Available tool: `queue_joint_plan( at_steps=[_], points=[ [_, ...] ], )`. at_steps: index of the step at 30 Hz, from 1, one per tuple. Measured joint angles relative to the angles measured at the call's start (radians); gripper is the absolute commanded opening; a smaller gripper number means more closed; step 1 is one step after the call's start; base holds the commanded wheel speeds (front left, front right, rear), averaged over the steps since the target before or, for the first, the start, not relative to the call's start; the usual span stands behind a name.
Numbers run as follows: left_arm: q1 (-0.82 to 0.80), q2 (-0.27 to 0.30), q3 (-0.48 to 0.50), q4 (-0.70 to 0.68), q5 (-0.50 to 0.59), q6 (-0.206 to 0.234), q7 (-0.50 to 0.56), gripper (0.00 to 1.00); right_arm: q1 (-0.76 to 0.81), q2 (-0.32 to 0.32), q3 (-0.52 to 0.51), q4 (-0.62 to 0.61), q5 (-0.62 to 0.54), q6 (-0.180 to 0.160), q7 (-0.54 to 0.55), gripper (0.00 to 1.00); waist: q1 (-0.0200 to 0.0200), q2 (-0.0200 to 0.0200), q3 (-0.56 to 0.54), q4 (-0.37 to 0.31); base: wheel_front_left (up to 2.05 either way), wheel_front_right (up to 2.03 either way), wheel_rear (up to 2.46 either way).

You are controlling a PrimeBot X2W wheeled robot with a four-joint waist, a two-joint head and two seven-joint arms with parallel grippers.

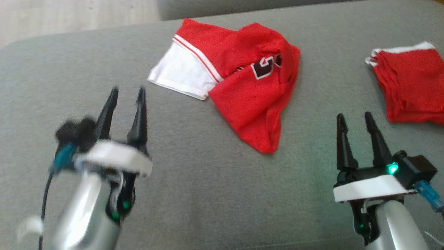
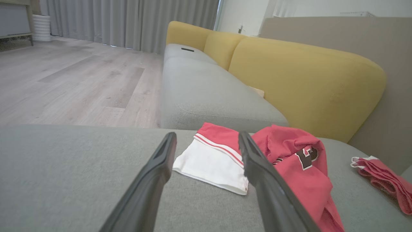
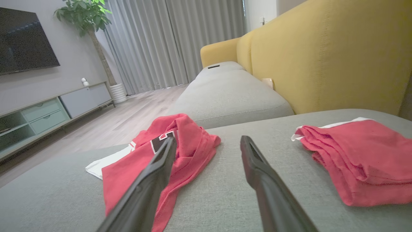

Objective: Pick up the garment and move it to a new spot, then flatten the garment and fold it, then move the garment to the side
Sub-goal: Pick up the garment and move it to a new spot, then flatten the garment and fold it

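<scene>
A crumpled red garment [image 1: 249, 80] with a white panel and dark lettering lies on the grey sofa cushion [image 1: 208, 194], loosely bunched. The left wrist view shows the garment [image 2: 289, 161] just beyond my fingers, and the right wrist view has the garment [image 3: 180, 145] ahead to the left. My left gripper [image 1: 126, 93] hovers open, blurred, to the garment's lower left and holds nothing. My right gripper [image 1: 353, 118] stands open and empty at the lower right, apart from the cloth.
A second red cloth [image 1: 409, 83], folded with a white edge, lies at the cushion's right. A yellow backrest [image 2: 305, 77] rises behind the seat. Wooden floor [image 2: 70, 80] lies beyond the cushion's left edge. A TV cabinet [image 3: 48, 112] stands across the room.
</scene>
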Motion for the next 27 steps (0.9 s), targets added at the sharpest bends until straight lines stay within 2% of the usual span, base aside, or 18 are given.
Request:
queue_joint_plan(
  at_steps=[1, 3, 8, 14, 19, 27],
  points=[
    [0.081, -0.022, 0.043, -0.055, 0.014, 0.000, 0.000, 1.00, 0.003, 0.000, 0.004, 0.014, -0.008, 0.000, 0.000, 1.00, 0.0000, 0.0000, -0.012, 0.018, 0.00, 0.00, 0.00],
    [0.145, -0.055, 0.075, -0.095, 0.022, -0.005, 0.000, 1.00, 0.009, 0.000, 0.006, 0.023, -0.012, 0.000, 0.000, 1.00, 0.0000, 0.0000, -0.020, 0.035, 0.00, 0.00, 0.00],
    [0.203, -0.116, 0.110, -0.109, 0.062, -0.047, 0.000, 1.00, 0.014, 0.000, 0.041, 0.056, -0.012, 0.000, 0.030, 1.00, 0.0000, 0.0000, -0.020, 0.074, 0.00, 0.00, 0.00],
    [0.180, -0.144, 0.123, -0.096, 0.099, -0.092, 0.000, 1.00, -0.003, 0.000, 0.105, 0.149, 0.004, 0.000, 0.106, 1.00, 0.0000, 0.0000, 0.001, 0.121, 0.00, 0.00, 0.00],
    [0.165, -0.152, 0.131, -0.080, 0.105, -0.106, 0.000, 1.00, -0.066, 0.000, 0.176, 0.236, -0.002, 0.000, 0.135, 1.00, 0.0000, 0.0000, 0.015, 0.158, 0.00, 0.00, 0.00],
    [0.165, -0.156, 0.158, -0.069, 0.114, -0.115, 0.000, 1.00, -0.111, -0.001, 0.203, 0.353, 0.010, 0.000, 0.180, 1.00, 0.0000, 0.0000, 0.024, 0.174, 0.00, 0.00, 0.00]
  ],
)
